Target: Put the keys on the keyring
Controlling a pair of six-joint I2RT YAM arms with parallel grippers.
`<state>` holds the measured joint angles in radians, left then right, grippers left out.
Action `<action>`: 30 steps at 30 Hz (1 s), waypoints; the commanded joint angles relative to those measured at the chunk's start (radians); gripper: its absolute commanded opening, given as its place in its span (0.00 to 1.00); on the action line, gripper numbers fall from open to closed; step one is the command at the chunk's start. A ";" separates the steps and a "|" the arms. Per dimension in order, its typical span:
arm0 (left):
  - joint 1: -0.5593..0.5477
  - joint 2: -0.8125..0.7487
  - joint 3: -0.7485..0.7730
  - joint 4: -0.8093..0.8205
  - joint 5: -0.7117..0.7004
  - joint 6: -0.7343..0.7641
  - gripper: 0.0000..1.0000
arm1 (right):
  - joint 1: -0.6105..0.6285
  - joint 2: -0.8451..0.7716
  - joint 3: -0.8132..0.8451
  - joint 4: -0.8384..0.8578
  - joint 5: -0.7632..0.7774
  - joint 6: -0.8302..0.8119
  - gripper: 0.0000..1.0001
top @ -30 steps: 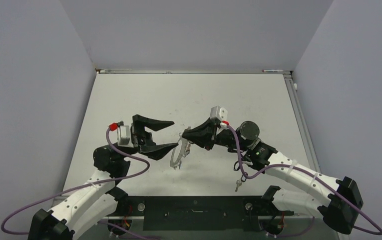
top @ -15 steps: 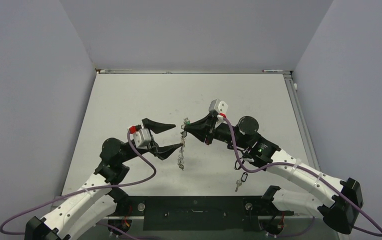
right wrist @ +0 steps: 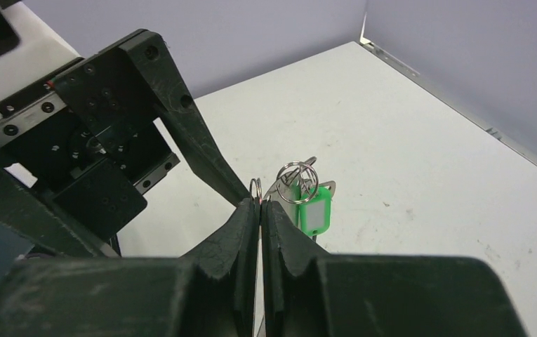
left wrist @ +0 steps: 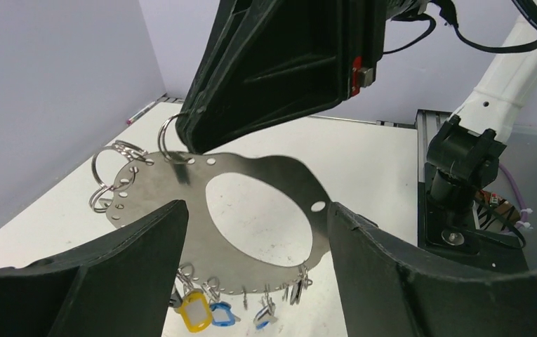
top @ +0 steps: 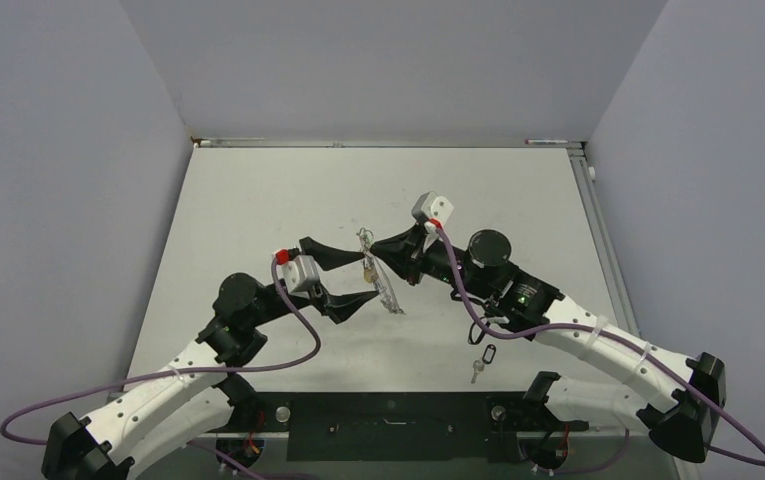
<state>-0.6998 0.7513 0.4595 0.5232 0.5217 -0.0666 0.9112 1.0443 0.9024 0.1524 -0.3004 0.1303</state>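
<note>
Keyring (left wrist: 286, 170) is hanging above counter (top: 258, 200), right gripper (right wrist: 260, 203) clenching its edge so keys (left wrist: 195, 309) dangle free; left gripper (left wrist: 255, 207), released, is straddling it.

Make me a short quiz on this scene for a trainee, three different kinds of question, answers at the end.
1. True or false: the left gripper is clamped shut on the metal keyring plate.
2. Which gripper pinches the plate's edge? A: left gripper. B: right gripper. C: neither.
3. Fill in: the loose key on the table lies nearer the ___ arm.
Key: 1 false, its jaws stand open on either side of the plate. 2 B. 3 right.
</note>
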 commanded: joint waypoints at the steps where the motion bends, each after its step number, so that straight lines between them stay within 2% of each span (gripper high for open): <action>1: -0.037 -0.008 0.058 0.049 -0.056 -0.015 0.71 | 0.032 0.009 0.070 0.022 0.113 -0.019 0.05; 11: -0.126 0.000 0.076 -0.039 -0.254 0.055 0.72 | 0.070 0.032 0.085 0.052 0.223 0.040 0.05; 17: -0.165 0.012 0.106 -0.158 -0.429 0.164 0.62 | 0.077 0.035 0.107 0.032 0.253 0.069 0.05; 20: -0.166 0.037 0.127 -0.200 -0.511 0.193 0.55 | 0.077 0.040 0.128 0.002 0.261 0.084 0.05; 22: -0.165 0.053 0.143 -0.211 -0.525 0.215 0.45 | 0.078 0.045 0.144 -0.022 0.264 0.099 0.05; 27: -0.166 0.088 0.181 -0.230 -0.555 0.279 0.04 | 0.077 0.053 0.190 -0.102 0.296 0.146 0.05; 28: -0.166 0.088 0.183 -0.235 -0.557 0.292 0.00 | 0.078 0.057 0.203 -0.121 0.297 0.155 0.05; 30: -0.166 0.082 0.183 -0.246 -0.561 0.323 0.00 | 0.077 0.065 0.232 -0.178 0.343 0.181 0.05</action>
<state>-0.8623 0.8410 0.5892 0.2939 0.0059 0.1783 0.9833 1.1030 1.0447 0.0166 -0.0277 0.2493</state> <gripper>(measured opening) 0.008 0.056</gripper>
